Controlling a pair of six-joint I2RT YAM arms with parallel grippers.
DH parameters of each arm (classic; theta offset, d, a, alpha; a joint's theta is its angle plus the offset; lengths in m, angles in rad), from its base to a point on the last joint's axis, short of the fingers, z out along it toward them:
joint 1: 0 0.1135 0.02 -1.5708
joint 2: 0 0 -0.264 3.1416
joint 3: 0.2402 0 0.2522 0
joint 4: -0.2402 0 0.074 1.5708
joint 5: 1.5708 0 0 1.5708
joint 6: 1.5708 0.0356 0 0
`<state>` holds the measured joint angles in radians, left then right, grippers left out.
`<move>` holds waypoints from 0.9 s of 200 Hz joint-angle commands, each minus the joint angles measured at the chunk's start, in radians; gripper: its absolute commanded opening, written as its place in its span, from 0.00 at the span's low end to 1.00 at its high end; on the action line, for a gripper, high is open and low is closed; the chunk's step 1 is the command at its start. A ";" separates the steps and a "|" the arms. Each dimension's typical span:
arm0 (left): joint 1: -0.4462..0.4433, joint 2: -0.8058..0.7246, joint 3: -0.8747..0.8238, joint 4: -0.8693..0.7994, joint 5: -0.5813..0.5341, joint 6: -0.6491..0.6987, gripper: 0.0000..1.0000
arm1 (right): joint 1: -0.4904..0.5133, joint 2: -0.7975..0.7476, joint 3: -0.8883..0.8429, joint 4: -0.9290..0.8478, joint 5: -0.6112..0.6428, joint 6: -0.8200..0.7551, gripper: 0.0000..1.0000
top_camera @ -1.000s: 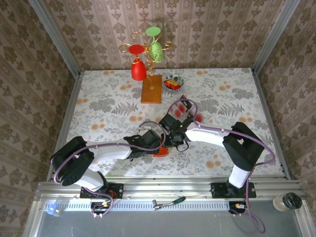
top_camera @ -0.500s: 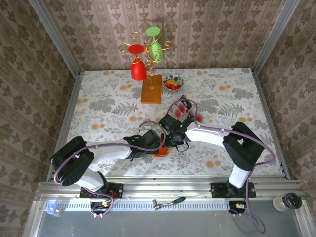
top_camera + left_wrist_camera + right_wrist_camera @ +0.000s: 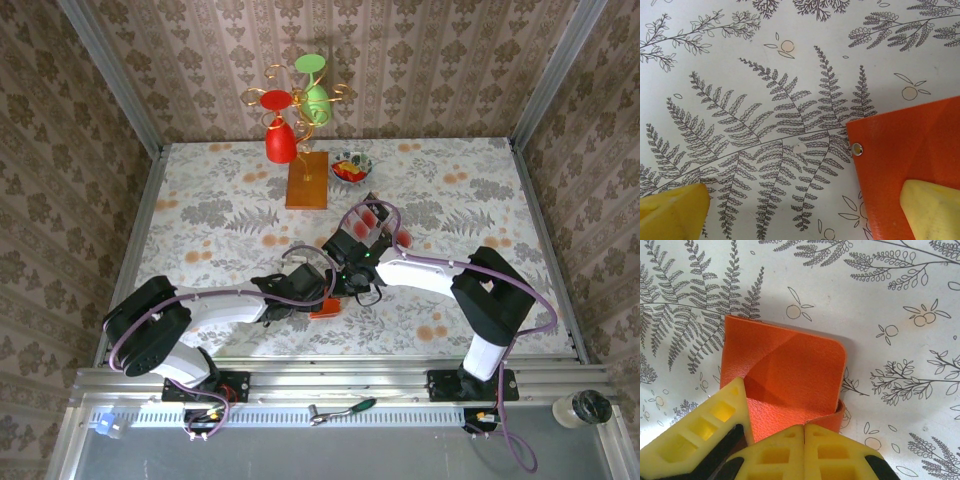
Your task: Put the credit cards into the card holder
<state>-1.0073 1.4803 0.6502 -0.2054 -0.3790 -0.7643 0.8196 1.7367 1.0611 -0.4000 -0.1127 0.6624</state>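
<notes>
The bright orange card holder [image 3: 790, 365] lies on the fern-print table, its top flap lifted and bowed. My right gripper [image 3: 804, 429] is shut, and the two yellow fingers pinch the holder's near edge. My left gripper [image 3: 800, 215] stands open. One of its yellow fingers [image 3: 932, 210] rests on the holder [image 3: 910, 145] near the snap, and the other is over bare cloth. From above, both grippers meet at the holder [image 3: 323, 309]. Pale credit cards with red blotches [image 3: 369, 216] lie just behind the right wrist.
A wooden stand [image 3: 306, 180] with red and green glasses is at the back centre. A small bowl [image 3: 349, 167] of red and yellow pieces sits beside it. Walls close in the table [image 3: 200, 215] at the left, back and right.
</notes>
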 commanded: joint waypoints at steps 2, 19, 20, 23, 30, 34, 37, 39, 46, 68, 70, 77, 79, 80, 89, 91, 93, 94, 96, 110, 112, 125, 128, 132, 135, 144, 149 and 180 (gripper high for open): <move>-0.011 0.035 -0.023 -0.015 0.019 -0.007 1.00 | -0.004 0.029 0.008 0.027 -0.015 0.020 0.00; -0.012 0.036 -0.021 -0.015 0.020 -0.007 1.00 | -0.004 0.042 0.011 0.031 -0.015 0.023 0.00; -0.012 0.036 -0.021 -0.014 0.020 -0.007 1.00 | -0.004 0.042 0.011 0.032 -0.016 0.023 0.00; -0.013 0.036 -0.022 -0.015 0.020 -0.007 1.00 | -0.006 0.045 0.012 0.033 -0.015 0.023 0.00; -0.013 0.036 -0.021 -0.014 0.019 -0.007 1.00 | -0.005 0.051 0.011 0.033 -0.015 0.024 0.00; -0.013 0.036 -0.021 -0.014 0.020 -0.006 1.00 | -0.005 0.055 0.011 0.032 -0.014 0.023 0.00; -0.013 0.035 -0.021 -0.015 0.019 -0.007 1.00 | -0.005 0.057 0.010 0.033 -0.013 0.023 0.00; -0.013 0.035 -0.020 -0.015 0.020 -0.007 1.00 | -0.005 0.059 0.011 0.033 -0.013 0.023 0.00; -0.014 0.034 -0.020 -0.017 0.019 -0.007 1.00 | -0.005 0.062 0.005 0.039 -0.012 0.025 0.00; -0.014 0.033 -0.021 -0.019 0.020 -0.007 1.00 | -0.006 0.070 -0.008 0.046 -0.008 0.026 0.00; -0.014 0.032 -0.020 -0.019 0.020 -0.008 1.00 | -0.005 0.070 -0.011 0.047 -0.008 0.026 0.00; -0.015 0.031 -0.021 -0.018 0.019 -0.009 1.00 | -0.005 0.070 -0.017 0.049 -0.008 0.028 0.00; -0.015 0.031 -0.021 -0.019 0.019 -0.008 1.00 | -0.005 0.070 -0.019 0.051 -0.008 0.029 0.00; -0.014 0.031 -0.021 -0.019 0.019 -0.008 1.00 | -0.006 0.070 -0.019 0.051 -0.008 0.029 0.00; -0.014 0.030 -0.020 -0.021 0.018 -0.009 1.00 | -0.005 0.067 -0.030 0.055 -0.010 0.031 0.00; -0.015 0.030 -0.020 -0.020 0.018 -0.008 1.00 | -0.006 0.067 -0.033 0.056 -0.009 0.031 0.00; -0.014 0.029 -0.020 -0.021 0.018 -0.009 1.00 | -0.006 0.065 -0.035 0.058 -0.009 0.032 0.00; -0.015 0.028 -0.020 -0.021 0.017 -0.009 1.00 | -0.005 0.065 -0.036 0.058 -0.008 0.032 0.00; -0.015 0.028 -0.020 -0.022 0.017 -0.008 1.00 | -0.006 0.064 -0.039 0.059 -0.008 0.034 0.00; -0.014 0.028 -0.018 -0.025 0.019 -0.008 1.00 | -0.006 0.054 -0.061 0.074 -0.011 0.040 0.00; -0.014 0.029 -0.018 -0.024 0.019 -0.008 1.00 | -0.006 0.052 -0.064 0.077 -0.012 0.040 0.00; -0.014 0.029 -0.018 -0.025 0.017 -0.008 1.00 | -0.004 0.041 -0.081 0.089 -0.017 0.045 0.00; -0.014 0.028 -0.019 -0.026 0.016 -0.007 1.00 | -0.003 0.039 -0.086 0.092 -0.019 0.045 0.00; -0.015 0.028 -0.017 -0.027 0.017 -0.009 1.00 | -0.003 0.034 -0.091 0.098 -0.021 0.045 0.00; -0.014 0.029 -0.018 -0.028 0.017 -0.008 1.00 | -0.002 0.032 -0.095 0.104 -0.023 0.044 0.00; -0.014 0.029 -0.017 -0.027 0.017 -0.007 1.00 | 0.003 0.021 -0.110 0.120 -0.026 0.041 0.00; -0.014 0.028 -0.016 -0.028 0.017 -0.008 1.00 | 0.005 0.018 -0.116 0.123 -0.025 0.043 0.00; -0.015 0.030 -0.012 -0.034 0.015 -0.008 1.00 | 0.013 -0.017 -0.172 0.165 -0.020 0.037 0.00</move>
<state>-1.0084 1.4803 0.6502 -0.2054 -0.3801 -0.7673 0.8162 1.7290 0.9569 -0.2195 -0.1276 0.6884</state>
